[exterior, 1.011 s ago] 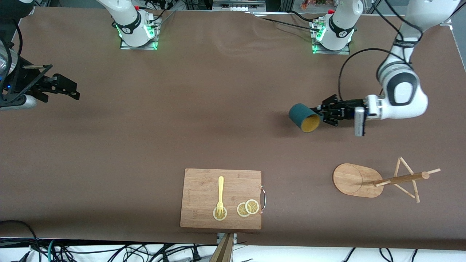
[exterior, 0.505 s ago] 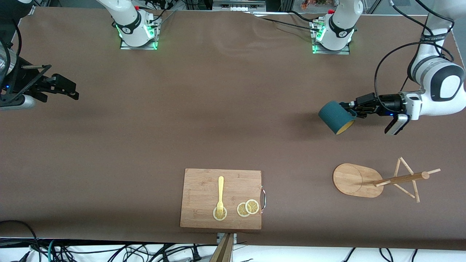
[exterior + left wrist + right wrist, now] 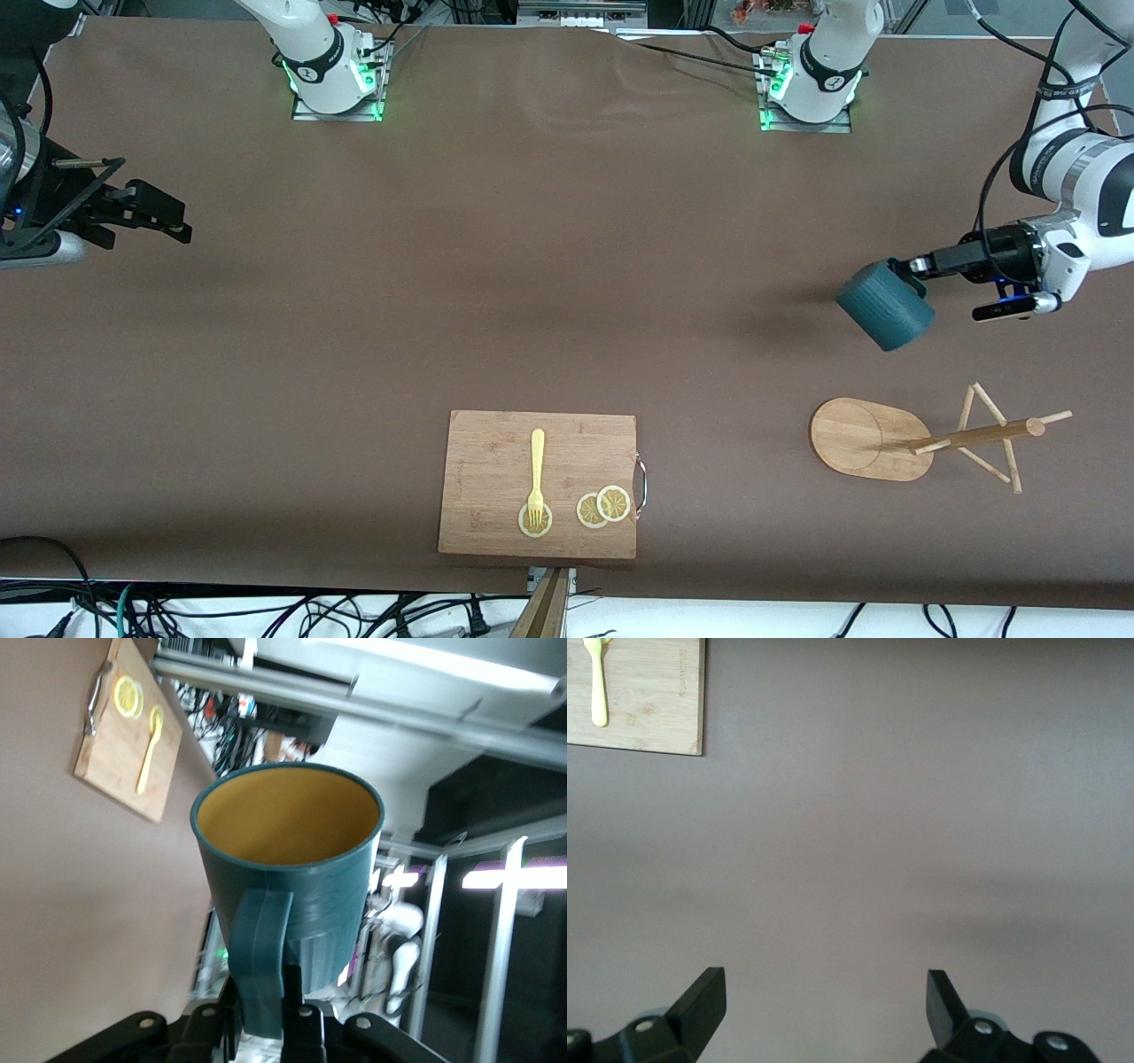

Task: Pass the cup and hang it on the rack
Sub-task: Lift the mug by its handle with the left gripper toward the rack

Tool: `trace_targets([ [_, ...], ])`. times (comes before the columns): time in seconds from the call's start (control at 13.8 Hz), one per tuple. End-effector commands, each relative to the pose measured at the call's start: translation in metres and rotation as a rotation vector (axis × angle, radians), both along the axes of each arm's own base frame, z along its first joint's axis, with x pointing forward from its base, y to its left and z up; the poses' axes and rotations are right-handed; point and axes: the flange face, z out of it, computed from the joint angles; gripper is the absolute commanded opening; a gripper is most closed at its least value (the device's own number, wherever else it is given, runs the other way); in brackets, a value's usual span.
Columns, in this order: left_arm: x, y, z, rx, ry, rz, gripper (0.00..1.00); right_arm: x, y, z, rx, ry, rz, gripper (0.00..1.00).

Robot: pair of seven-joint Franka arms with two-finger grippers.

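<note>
The dark teal ribbed cup (image 3: 885,306) hangs in the air at the left arm's end of the table, tilted on its side. My left gripper (image 3: 912,268) is shut on the cup's loop handle (image 3: 261,966); the left wrist view shows the cup (image 3: 292,859) and its yellowish-tan interior. The bamboo rack (image 3: 939,436) stands on its oval base near the front camera, its pole and thin pegs bare; the cup is up in the air apart from it. My right gripper (image 3: 168,217) waits open and empty at the right arm's end of the table; it also shows in the right wrist view (image 3: 824,1001).
A rectangular bamboo cutting board (image 3: 496,443) lies near the table's front edge, carrying a yellow fork (image 3: 536,478) and lemon slices (image 3: 602,507). The board also shows in the left wrist view (image 3: 111,762) and the right wrist view (image 3: 647,700).
My left gripper has carried the cup toward the left arm's end of the table and turned it, so its opening no longer faces the front camera. The right arm has not moved.
</note>
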Motion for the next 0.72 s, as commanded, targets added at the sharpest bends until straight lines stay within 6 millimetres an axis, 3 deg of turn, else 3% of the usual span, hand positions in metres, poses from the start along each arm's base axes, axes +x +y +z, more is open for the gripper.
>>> trace_targets([
  [0.0, 0.015, 0.027, -0.005, -0.088, 0.013, 0.034, 0.0, 0.0, -0.001, 0.006, -0.012, -0.005, 0.009, 1.0],
  [0.14, 0.021, 0.054, -0.013, -0.095, 0.006, 0.065, 0.0, 0.0, -0.001, 0.006, -0.012, -0.005, 0.007, 1.0],
  [0.65, 0.043, 0.067, -0.058, -0.188, 0.006, 0.144, 0.0, 0.0, 0.0, 0.006, -0.012, -0.005, 0.009, 1.0],
])
